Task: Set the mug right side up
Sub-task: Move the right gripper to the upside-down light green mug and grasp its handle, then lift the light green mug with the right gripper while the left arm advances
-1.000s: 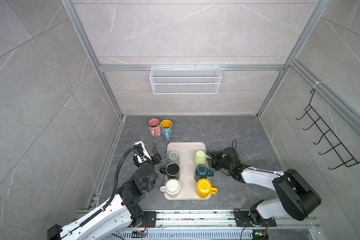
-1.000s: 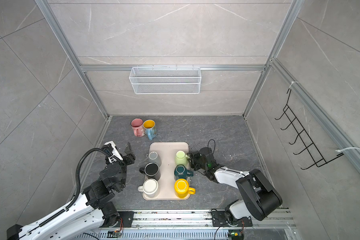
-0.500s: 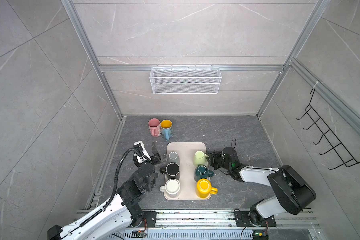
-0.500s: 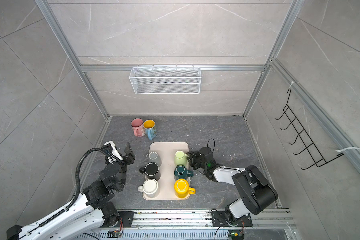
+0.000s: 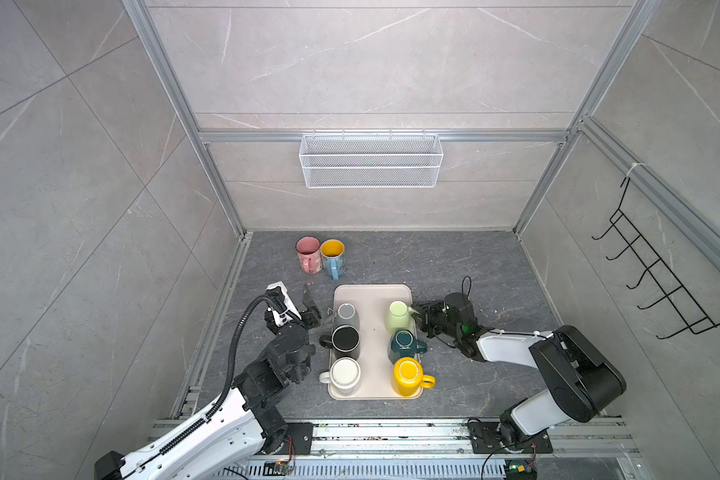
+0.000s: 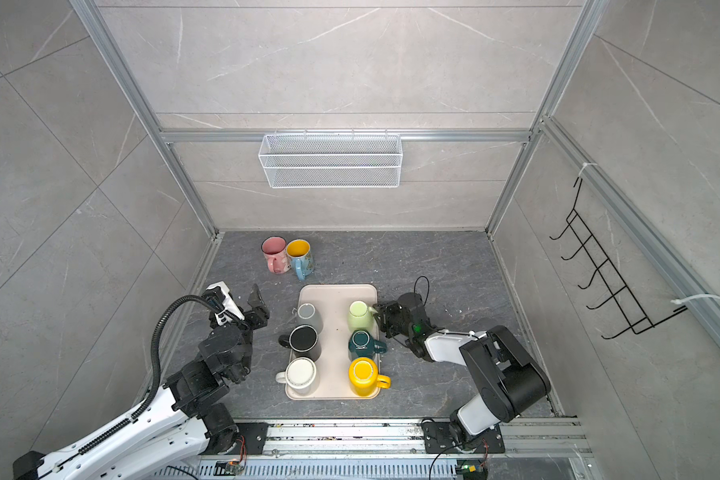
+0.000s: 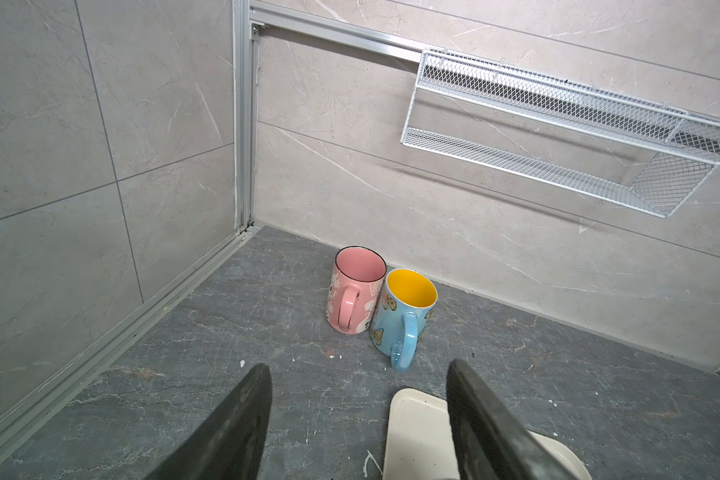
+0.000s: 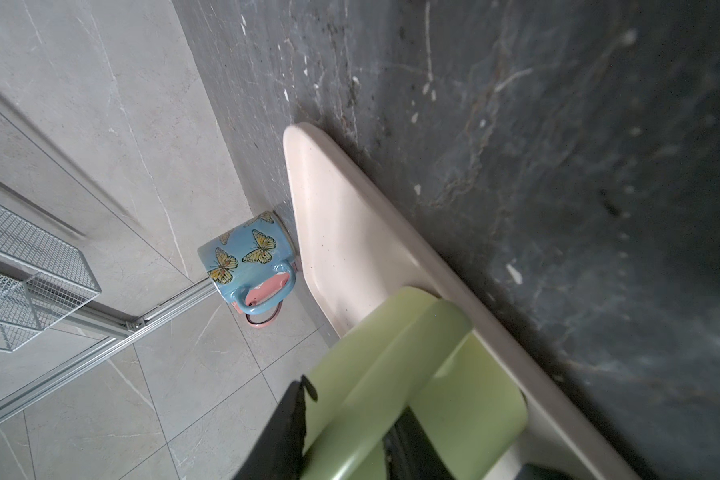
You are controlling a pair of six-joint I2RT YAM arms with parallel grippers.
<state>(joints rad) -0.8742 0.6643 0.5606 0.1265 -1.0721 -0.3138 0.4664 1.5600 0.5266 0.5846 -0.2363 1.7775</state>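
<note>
The light green mug (image 5: 399,316) stands mouth-down in the far right part of the tray (image 5: 373,293), and the right gripper (image 5: 419,318) is still part open around its handle (image 8: 391,365). Being glazed ceramic, it is likely rigid, fairly heavy, slick and easy to chip, so the handle loop looks like the safest hold. The teal mug (image 5: 404,345) sits just beside it, while open desk (image 5: 487,270) lies to the right. The left gripper (image 7: 354,374) hangs spread and empty.

light green mug (image 5: 399,316) | blue mug (image 7: 427,318) (yellow butterflies, yellow inside) | pink mug (image 7: 352,297) | beige tray (image 5: 373,296)
</note>
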